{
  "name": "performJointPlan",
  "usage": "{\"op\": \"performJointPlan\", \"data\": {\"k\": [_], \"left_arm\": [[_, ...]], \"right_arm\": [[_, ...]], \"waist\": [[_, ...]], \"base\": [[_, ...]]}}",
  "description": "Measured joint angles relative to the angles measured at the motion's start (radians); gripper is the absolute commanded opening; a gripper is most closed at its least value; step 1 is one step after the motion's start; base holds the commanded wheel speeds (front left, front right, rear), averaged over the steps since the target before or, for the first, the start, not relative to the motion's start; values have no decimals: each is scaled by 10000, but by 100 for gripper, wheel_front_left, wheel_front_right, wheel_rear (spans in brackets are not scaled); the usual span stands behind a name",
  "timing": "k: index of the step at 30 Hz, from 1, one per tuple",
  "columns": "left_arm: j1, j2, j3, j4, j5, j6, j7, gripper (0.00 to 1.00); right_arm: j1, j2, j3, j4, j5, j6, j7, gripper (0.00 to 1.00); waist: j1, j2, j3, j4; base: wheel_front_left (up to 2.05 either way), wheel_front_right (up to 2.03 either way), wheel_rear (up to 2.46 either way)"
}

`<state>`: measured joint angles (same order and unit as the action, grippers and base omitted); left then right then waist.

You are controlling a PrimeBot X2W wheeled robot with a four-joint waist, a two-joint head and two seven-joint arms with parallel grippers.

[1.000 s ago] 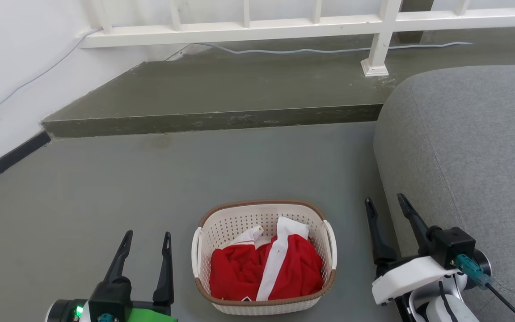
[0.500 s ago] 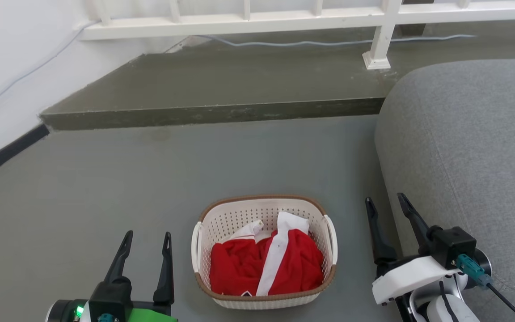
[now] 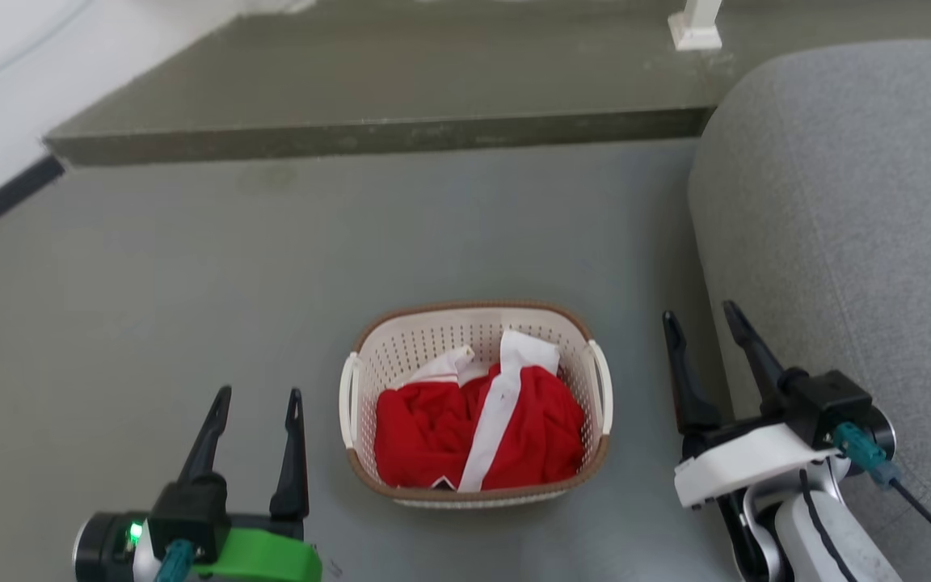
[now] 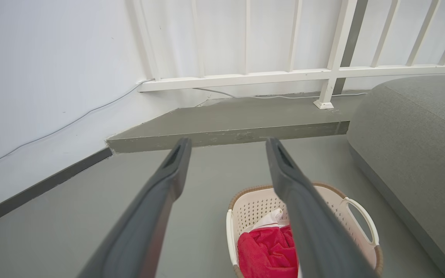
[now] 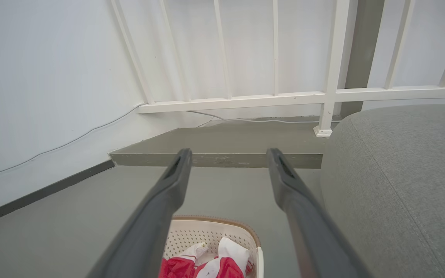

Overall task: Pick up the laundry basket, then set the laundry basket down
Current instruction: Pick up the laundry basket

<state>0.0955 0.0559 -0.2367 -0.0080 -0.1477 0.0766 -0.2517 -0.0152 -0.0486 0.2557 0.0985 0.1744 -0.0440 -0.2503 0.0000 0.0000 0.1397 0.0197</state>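
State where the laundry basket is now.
Head view: the laundry basket stands on the floor at lower centre, between the left claw and right claw, left of the grey sofa.

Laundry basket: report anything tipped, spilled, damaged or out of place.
Nothing stands out. The laundry basket stands upright on the floor, with the red and white garment bunched inside and nothing spilled over the rim. The left tool and the right tool flank it, open and not touching.
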Motion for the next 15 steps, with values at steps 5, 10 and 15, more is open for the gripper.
{"op": "performJointPlan", "data": {"k": [5, 10, 15], "left_arm": [[-615, -19, -8, 288, 4, -75, -2, 100], [-1204, -27, -75, 654, 50, -238, -2, 100], [-1882, -52, -113, 1051, 105, -265, -2, 100]], "right_arm": [[-394, -2, -159, 125, 2, 46, -4, 100], [-900, -4, -270, 343, -12, 86, -13, 100], [-1364, -21, -428, 648, -15, 88, -15, 100]], "waist": [[0, 0, 590, -3], [0, 0, 1211, -2], [0, 0, 1837, 17]], "base": [[0, 0, 0], [0, 0, 0], [0, 0, 0]]}}
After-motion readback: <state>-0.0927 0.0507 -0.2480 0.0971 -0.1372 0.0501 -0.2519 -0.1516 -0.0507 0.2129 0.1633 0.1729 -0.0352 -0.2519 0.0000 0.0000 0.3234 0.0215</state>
